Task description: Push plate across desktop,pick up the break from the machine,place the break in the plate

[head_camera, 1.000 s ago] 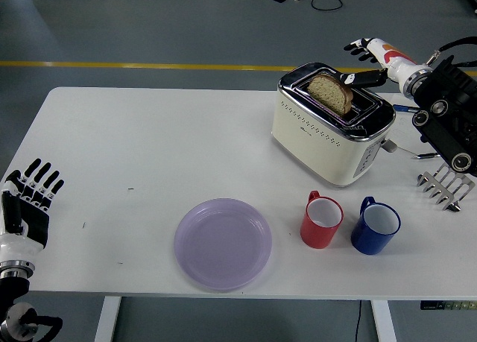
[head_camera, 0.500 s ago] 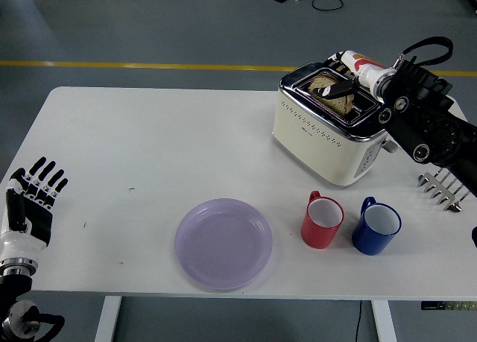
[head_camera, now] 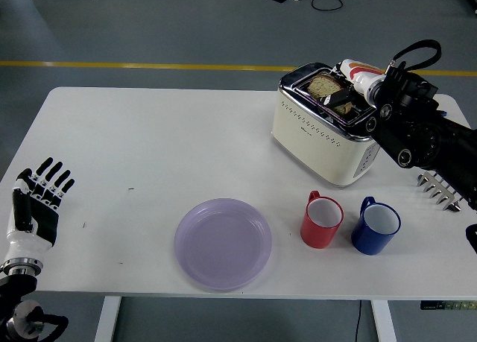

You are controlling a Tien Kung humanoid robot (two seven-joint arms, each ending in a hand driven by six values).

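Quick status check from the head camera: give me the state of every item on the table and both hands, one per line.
Toaster: upright, slots facing up.
Bread: sitting in the toaster slot, top showing.
Right hand: over the slot, fingers at the bread; grasp unclear.
Left hand: at the table's left edge, fingers spread, holding nothing.
Plate: flat, nothing on it.
Red mug: upright, looks empty.
Blue mug: upright, looks empty.

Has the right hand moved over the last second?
Yes. The right hand has come left and down over the toaster, onto the bread.
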